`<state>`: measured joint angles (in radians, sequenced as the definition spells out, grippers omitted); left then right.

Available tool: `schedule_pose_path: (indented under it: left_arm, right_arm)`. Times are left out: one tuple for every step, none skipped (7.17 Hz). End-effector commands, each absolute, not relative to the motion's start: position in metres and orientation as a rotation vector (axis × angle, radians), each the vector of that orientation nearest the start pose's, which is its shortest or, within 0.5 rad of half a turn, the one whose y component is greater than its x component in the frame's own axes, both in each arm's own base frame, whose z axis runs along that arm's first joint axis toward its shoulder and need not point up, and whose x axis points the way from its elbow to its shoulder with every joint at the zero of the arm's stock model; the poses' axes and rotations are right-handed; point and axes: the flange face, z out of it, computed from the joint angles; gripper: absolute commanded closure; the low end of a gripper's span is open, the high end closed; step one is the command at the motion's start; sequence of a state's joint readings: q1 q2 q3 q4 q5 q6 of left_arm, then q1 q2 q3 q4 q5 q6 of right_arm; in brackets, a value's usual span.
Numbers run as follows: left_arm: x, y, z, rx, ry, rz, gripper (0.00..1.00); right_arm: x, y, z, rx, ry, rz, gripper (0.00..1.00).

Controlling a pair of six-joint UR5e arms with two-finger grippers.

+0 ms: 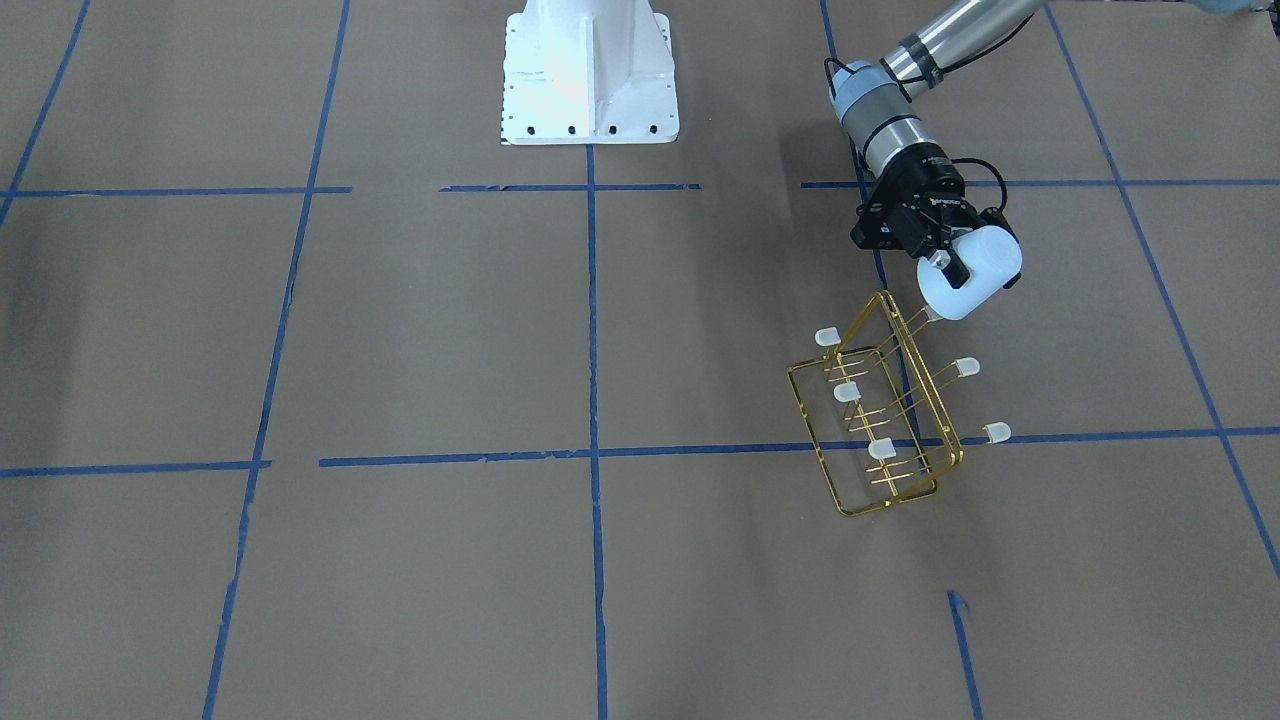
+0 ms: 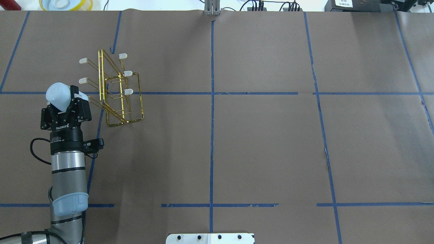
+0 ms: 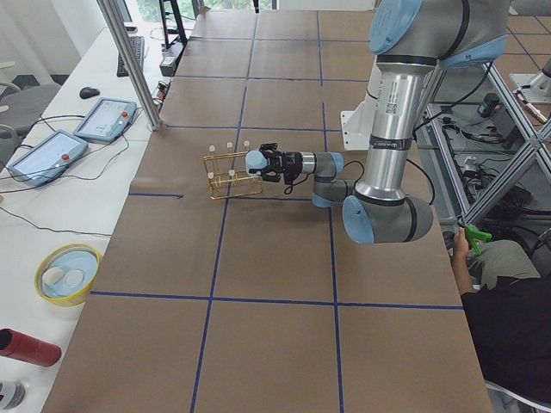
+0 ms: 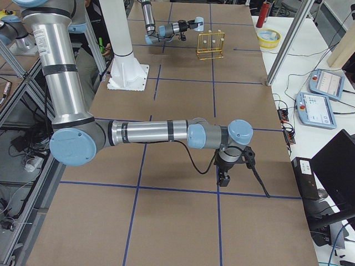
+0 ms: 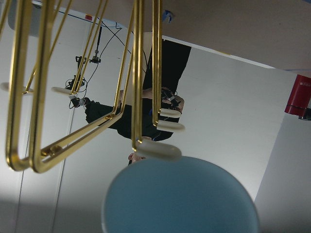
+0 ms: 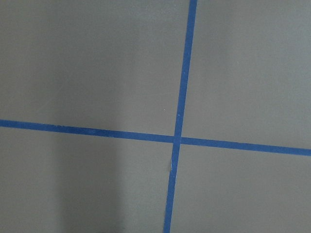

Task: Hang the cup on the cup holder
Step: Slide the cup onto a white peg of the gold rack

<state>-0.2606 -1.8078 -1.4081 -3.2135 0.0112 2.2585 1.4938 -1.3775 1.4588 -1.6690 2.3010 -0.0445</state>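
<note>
My left gripper [image 1: 962, 266] is shut on the cup [image 1: 978, 268], a small pale blue-white tumbler, and holds it tilted in the air just beside the cup holder [image 1: 880, 420]. The gold wire rack stands on the brown table with white-capped prongs slanting out on both sides. In the overhead view the cup [image 2: 57, 94] is left of the rack [image 2: 118, 95], close to its nearest left prong. In the left wrist view the cup [image 5: 180, 201] fills the bottom, just under a prong cap [image 5: 158, 150]. My right gripper [image 4: 223, 178] hovers over bare table far from both; I cannot tell whether it is open or shut.
The white robot base [image 1: 590, 80] stands at the table's robot-side edge. A yellow bowl [image 2: 66, 4] and a red cylinder [image 3: 26, 347] lie on the side bench past the rack. A person [image 3: 508, 318] sits by the robot. Blue tape lines grid the table.
</note>
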Motion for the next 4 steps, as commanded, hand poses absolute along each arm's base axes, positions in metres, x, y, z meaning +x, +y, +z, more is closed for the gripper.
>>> schedule_pose_path:
  left_arm:
    - [0.390, -0.361, 0.447, 0.627, -1.644, 1.387, 1.00]
    - [0.391, -0.360, 0.447, 0.628, -1.643, 1.388, 1.00]
    - [0.402, -0.364, 0.443, 0.627, -1.643, 1.387, 1.00]
    - [0.411, -0.367, 0.444, 0.621, -1.647, 1.393, 1.00]
  right_arm:
    - [0.023, -0.574, 0.624, -0.028, -0.730, -0.110, 0.00]
    - [0.023, -0.574, 0.624, -0.028, -0.730, -0.110, 0.00]
    - [0.023, -0.574, 0.624, -0.028, -0.730, -0.110, 0.00]
    - [0.023, -0.574, 0.624, -0.028, -0.730, -0.110, 0.00]
